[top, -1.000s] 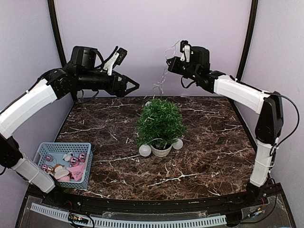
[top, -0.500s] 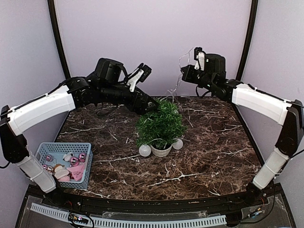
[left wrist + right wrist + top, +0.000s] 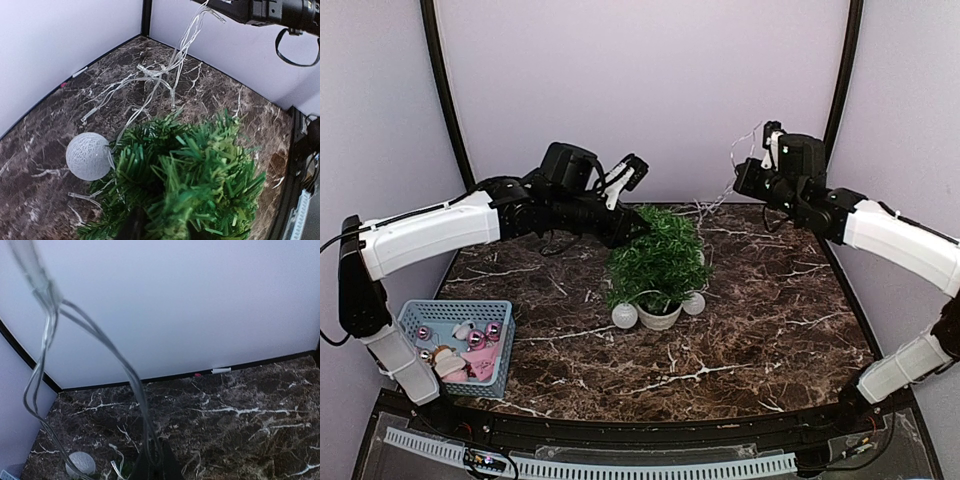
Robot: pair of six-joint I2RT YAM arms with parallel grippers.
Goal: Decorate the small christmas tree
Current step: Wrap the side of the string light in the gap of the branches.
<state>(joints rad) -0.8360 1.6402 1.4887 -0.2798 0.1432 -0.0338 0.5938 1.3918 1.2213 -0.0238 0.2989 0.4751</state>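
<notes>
Lab robot cell, not a home: plain lilac backdrop panels (image 3: 650,90), black frame posts (image 3: 442,90), marble-print tabletop (image 3: 750,310), left arm (image 3: 430,230) and right arm (image 3: 900,240) bolted at its near edge, slotted cable duct (image 3: 620,466) along the front.

The small christmas tree (image 3: 658,262) stands mid-frame on the counter (image 3: 760,330). A basket (image 3: 450,306) sits lower left, and a light string (image 3: 176,55) hangs from the right gripper down to the tree.

wires (image 3: 176,55) hanging from right gripper to tree (image 3: 658,258), basket (image 3: 455,303) front-left
</notes>
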